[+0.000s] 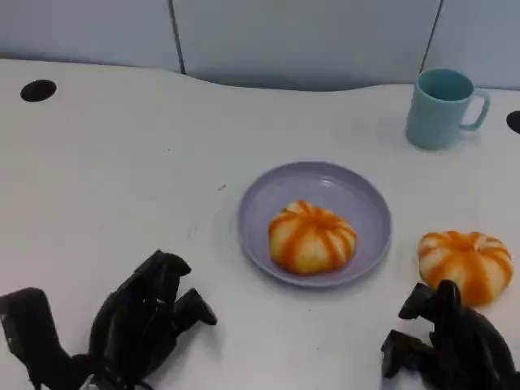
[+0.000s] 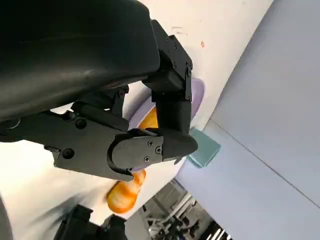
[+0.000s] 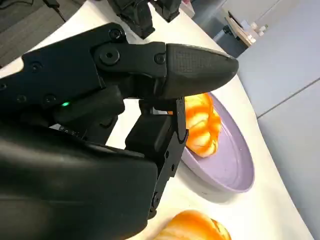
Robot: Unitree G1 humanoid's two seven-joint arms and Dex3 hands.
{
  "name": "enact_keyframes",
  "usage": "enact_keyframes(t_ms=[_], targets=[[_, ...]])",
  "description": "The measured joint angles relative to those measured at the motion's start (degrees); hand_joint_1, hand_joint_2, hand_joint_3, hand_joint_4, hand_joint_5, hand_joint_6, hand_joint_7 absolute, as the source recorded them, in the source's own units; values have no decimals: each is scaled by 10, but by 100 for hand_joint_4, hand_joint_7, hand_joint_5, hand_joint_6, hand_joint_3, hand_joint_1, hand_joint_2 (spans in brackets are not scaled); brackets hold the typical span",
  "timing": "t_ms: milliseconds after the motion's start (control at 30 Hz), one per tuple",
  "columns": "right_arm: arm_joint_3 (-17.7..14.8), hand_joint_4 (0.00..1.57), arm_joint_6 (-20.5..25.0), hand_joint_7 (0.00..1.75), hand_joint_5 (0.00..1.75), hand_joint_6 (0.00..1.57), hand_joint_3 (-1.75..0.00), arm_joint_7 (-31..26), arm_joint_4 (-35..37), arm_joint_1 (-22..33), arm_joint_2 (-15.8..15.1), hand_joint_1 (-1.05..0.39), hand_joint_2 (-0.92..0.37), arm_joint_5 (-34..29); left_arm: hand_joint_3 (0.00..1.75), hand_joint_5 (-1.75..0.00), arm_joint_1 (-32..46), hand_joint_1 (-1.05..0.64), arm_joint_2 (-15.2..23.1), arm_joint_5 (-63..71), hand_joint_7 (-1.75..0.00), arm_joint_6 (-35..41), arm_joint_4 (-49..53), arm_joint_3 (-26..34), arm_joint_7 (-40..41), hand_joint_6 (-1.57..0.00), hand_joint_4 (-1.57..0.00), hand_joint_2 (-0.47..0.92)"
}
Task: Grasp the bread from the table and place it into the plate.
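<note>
As seen from the head camera: white table [image 1: 122,179], lavender plate [image 1: 341,195] near its middle. Inside the plate, toward the near rim, sits one round orange-striped bread [image 1: 312,236]. Well clear of the plate, on the bare table to its right, lies a second striped bread [image 1: 465,264], upright, touching nothing but the tabletop.

Right hand [image 1: 451,341]: low at the near right edge, just on the near side of that second bread. Fingers slightly apart and pointing left past it, tips close to its near side. Holds nothing. Cannot tell from above whether a fingertip touches the bread. Right wrist view: same hand [image 3: 150,100] with fingers nearly closed and empty, the plate [image 3: 230,155] and the bread in it [image 3: 202,125] beyond them, the second bread [image 3: 195,227] at the picture's edge beside the hand.

Left hand [image 1: 142,321]: at the near left, well apart from the plate. Fingers bent forward and apart, gripping nothing. Left wrist view: this hand [image 2: 135,115] empty too, with a slice of the plate [image 2: 199,92], the bread in the plate [image 2: 149,120] and the bread on the table [image 2: 125,192] past the fingers.

Far right of the table: a teal mug [image 1: 439,107], upright, handle turned to the right. Two dark round holes in the tabletop, one at far left [image 1: 38,90], one at the right edge [image 1: 514,122]. Behind the table, pale wall panels [image 1: 309,41].
</note>
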Motion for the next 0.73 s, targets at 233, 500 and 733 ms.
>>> enact_keyframes(t_ms=[233, 500, 733], targets=[[-7, 120, -11, 121, 129, 105, -56, 12, 19, -11, -6, -45, -92, 3, 39, -175, -15, -48, -6, 6, -175, -25, 24, -1, 5, -54, -78, 92], [-11, 124, -23, 121, 128, 107, -58, 19, 31, -15, -7, -47, -92, 2, 38, -175, -22, -49, -6, 6, -175, -45, 46, -3, 4, -54, -78, 92], [-9, 127, -45, 118, 127, 111, -59, 26, 46, -20, -9, -48, -92, -7, 36, -175, -23, -49, -5, 11, -175, -58, 51, -5, 2, -51, -76, 92]])
